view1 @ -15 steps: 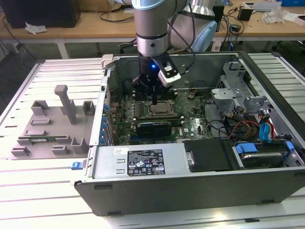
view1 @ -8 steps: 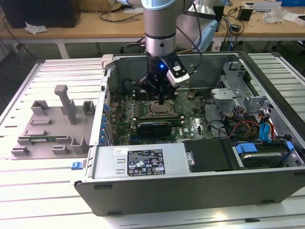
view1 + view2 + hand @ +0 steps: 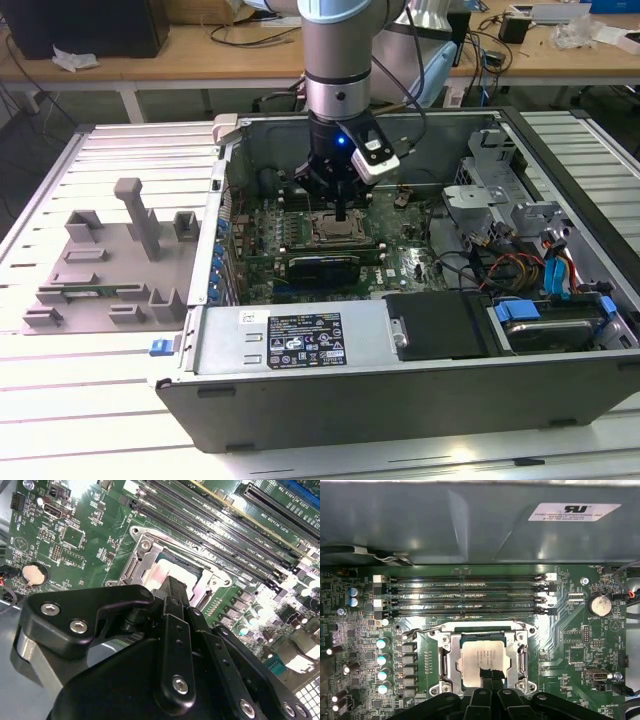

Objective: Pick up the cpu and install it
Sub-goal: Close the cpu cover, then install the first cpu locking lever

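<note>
The cpu (image 3: 483, 655), a small silver square, lies flat inside the open metal frame of the motherboard socket (image 3: 448, 656). My gripper (image 3: 488, 676) stands straight above it, its dark fingers pressed together and their tips just above the chip. In the second wrist view the fingers (image 3: 176, 596) cover part of the cpu (image 3: 169, 573). From the exterior view, the gripper (image 3: 342, 214) reaches down into the open computer case (image 3: 300, 345) over the cpu (image 3: 330, 231).
Memory slots (image 3: 465, 596) run beside the socket, and capacitors (image 3: 382, 659) line another side. A drive cage and cables (image 3: 520, 240) fill the case on the exterior view's right. A grey fixture plate with blocks (image 3: 110, 260) lies outside the case on the exterior view's left.
</note>
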Robot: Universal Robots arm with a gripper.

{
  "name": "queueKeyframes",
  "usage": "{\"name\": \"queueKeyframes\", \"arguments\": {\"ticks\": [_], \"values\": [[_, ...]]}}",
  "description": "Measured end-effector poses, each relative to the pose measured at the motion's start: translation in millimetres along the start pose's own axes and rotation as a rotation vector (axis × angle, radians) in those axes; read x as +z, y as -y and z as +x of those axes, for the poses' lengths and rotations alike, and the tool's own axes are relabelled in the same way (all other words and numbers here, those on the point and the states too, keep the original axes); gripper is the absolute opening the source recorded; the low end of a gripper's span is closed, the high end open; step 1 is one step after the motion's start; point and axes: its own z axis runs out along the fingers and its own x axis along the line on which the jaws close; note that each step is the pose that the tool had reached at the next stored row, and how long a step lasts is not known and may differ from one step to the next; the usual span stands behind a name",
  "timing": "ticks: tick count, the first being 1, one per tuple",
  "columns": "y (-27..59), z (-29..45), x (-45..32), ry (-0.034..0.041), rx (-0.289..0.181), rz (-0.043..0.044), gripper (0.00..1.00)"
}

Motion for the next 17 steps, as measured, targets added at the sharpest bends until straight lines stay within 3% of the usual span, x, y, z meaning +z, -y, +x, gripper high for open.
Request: {"name": "queueKeyframes", "arguments": {"ticks": [17], "values": [[0.0, 0.0, 0.0, 0.0013, 0.0, 0.0, 0.11]]}}
